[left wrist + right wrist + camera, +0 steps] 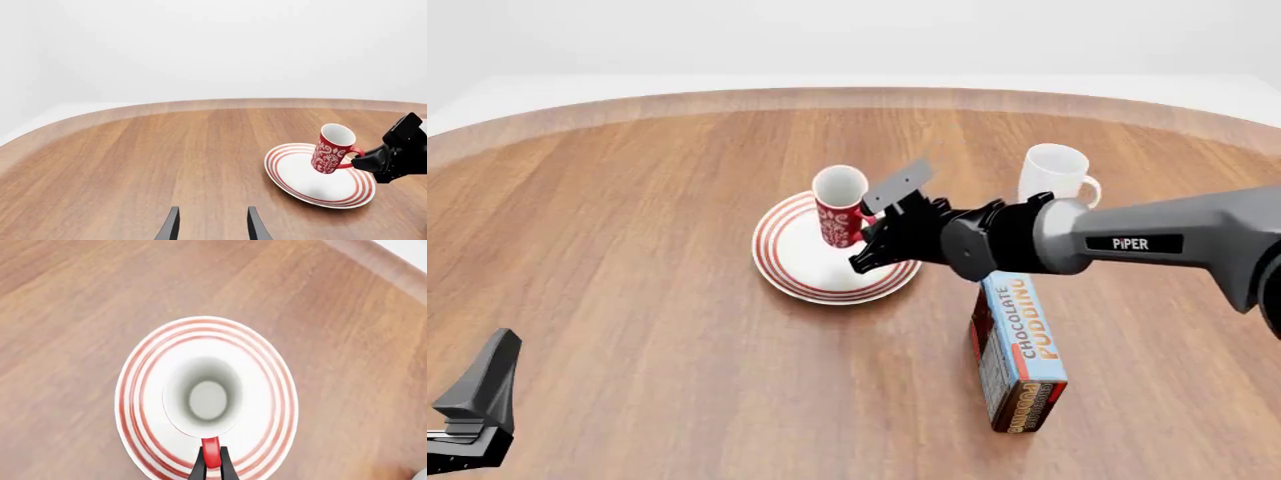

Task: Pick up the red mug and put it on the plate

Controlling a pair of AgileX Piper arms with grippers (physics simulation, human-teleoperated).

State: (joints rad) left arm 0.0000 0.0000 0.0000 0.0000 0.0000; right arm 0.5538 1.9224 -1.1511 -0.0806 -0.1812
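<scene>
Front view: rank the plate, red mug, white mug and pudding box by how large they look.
1. Plate and pudding box: too close to call; the box is nearer the camera.
2. Red mug and white mug: alike.

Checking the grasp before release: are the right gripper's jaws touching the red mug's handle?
Touching. The right wrist view shows the right gripper with its jaws pressed against both sides of the red mug's handle.

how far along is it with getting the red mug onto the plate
Done: the red mug is off the table and above the plate. In hand: the right gripper holds it by the handle; in the left wrist view it hangs tilted, with a shadow on the plate beneath it. Left: lower it, release, retreat. The left gripper is open and away from it.
</scene>
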